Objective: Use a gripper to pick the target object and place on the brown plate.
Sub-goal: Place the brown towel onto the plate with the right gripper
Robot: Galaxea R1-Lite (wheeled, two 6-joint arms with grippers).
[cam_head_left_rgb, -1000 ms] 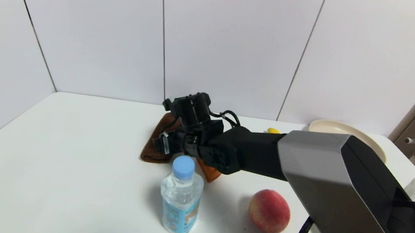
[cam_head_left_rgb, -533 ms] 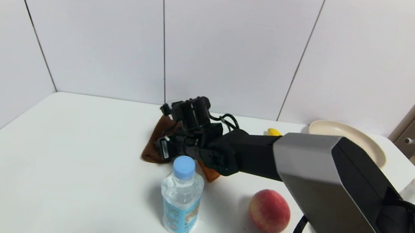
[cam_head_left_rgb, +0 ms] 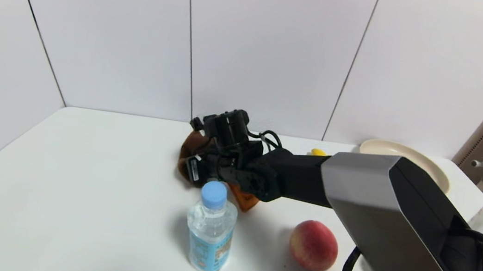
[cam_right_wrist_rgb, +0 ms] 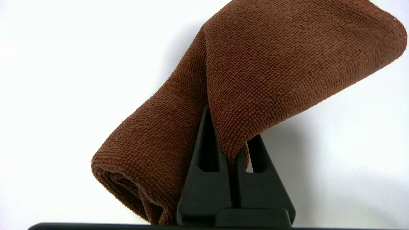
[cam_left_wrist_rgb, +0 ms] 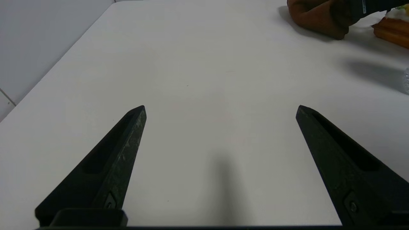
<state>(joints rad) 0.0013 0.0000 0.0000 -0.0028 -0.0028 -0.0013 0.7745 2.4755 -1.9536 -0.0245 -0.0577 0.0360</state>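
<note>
My left gripper (cam_left_wrist_rgb: pixel 220 108) hovers over the bare white tabletop (cam_left_wrist_rgb: pixel 191 64), its fingers (cam_left_wrist_rgb: pixel 123 140) spread wide. At centre, my right gripper's (cam_head_left_rgb: pixel 200 167) fingers (cam_right_wrist_rgb: pixel 207 166) pinch a fold of the dark brown fuzzy rolled cloth (cam_right_wrist_rgb: pixel 255 80). A clear capped water bottle (cam_head_left_rgb: pixel 209 229) stands nearer. Far right, the round beige plate (cam_head_left_rgb: pixel 389 149) holds nothing that shows.
</note>
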